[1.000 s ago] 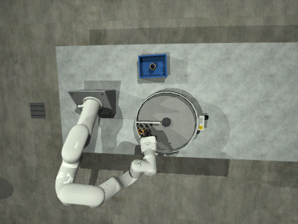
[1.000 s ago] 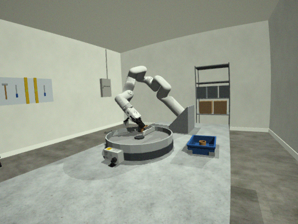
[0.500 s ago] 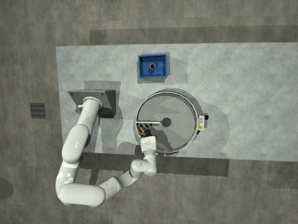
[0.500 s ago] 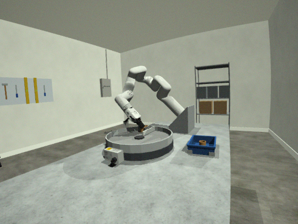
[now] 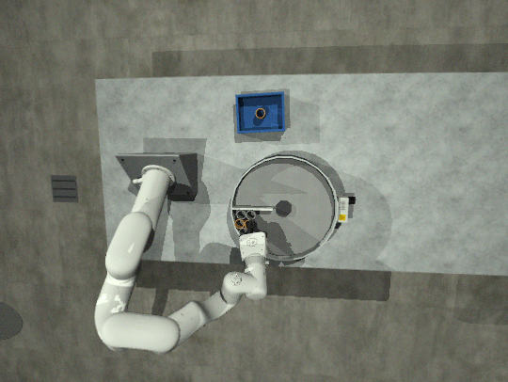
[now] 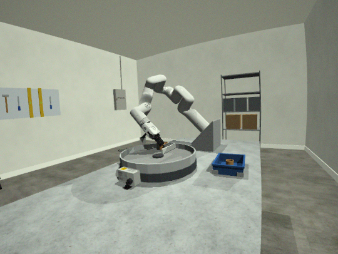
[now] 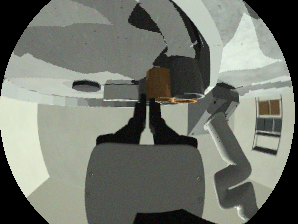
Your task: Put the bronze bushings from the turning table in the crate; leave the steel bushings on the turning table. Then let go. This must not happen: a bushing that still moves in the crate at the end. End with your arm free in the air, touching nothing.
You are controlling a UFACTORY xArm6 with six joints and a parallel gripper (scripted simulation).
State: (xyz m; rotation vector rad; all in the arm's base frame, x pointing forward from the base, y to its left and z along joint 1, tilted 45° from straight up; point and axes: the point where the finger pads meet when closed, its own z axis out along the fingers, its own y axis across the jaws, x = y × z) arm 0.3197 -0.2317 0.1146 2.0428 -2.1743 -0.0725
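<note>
The round turning table has a radial bar and a small group of bushings at its left edge. There a bronze bushing stands next to dark steel bushings. My gripper reaches down onto this group, and its fingers are closed on the wall of the bronze bushing. The blue crate stands on the workbench behind the table and holds another bronze bushing.
A grey control box with a yellow label sits at the table's rim. The arm's wedge-shaped base stands left of the table. A metal shelf stands against the back wall.
</note>
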